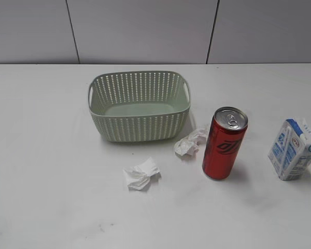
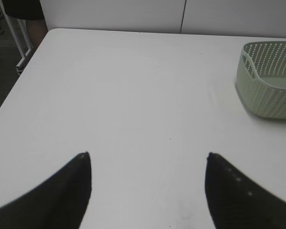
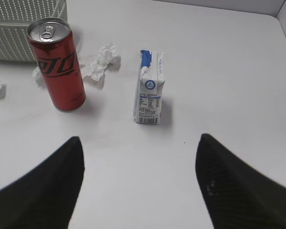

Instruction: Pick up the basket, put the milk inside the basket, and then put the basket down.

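The pale green basket point(image 1: 139, 106) stands empty on the white table, centre back; its left end also shows in the left wrist view point(image 2: 269, 78). The white and blue milk carton point(image 1: 294, 149) stands upright at the right, and in the right wrist view point(image 3: 149, 88) it is ahead of my jaws. My left gripper point(image 2: 148, 155) is open and empty over bare table, well left of the basket. My right gripper point(image 3: 139, 138) is open and empty, short of the milk. Neither gripper shows in the exterior view.
A red soda can point(image 1: 224, 143) stands between the basket and the milk, also in the right wrist view point(image 3: 56, 63). Two crumpled tissues lie on the table, one by the basket's right front corner point(image 1: 191, 141), one in front point(image 1: 141, 175). The table's left edge point(image 2: 19, 81) is near.
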Controlling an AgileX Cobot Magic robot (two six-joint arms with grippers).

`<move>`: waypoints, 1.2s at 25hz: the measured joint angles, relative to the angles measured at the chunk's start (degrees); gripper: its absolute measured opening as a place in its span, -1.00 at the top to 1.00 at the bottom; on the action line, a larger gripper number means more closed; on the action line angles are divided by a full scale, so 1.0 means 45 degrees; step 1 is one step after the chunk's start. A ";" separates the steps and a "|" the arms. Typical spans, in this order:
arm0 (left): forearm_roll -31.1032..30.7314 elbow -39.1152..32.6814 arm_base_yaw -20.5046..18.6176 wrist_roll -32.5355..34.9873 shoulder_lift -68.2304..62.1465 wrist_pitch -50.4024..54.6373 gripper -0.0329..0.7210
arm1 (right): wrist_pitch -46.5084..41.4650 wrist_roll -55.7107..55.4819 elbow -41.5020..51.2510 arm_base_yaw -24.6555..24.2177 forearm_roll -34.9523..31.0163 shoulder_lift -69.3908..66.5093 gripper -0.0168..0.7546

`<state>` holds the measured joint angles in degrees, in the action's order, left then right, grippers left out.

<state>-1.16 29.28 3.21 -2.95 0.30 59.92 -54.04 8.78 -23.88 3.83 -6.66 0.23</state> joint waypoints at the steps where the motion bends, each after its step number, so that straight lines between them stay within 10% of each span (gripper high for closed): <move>1: 0.0000 0.0000 0.0000 0.0000 0.0000 0.0000 -0.58 | 0.0000 0.0000 0.0000 0.0000 0.0000 0.0000 -0.53; 30: 0.0396 0.0518 0.0000 0.0000 -0.0532 -0.0157 -0.56 | 0.0000 0.0000 0.0000 0.0000 0.0000 0.0000 -0.52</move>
<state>0.62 31.62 3.21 -2.95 -2.09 59.22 -54.04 8.78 -23.88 3.83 -6.66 0.23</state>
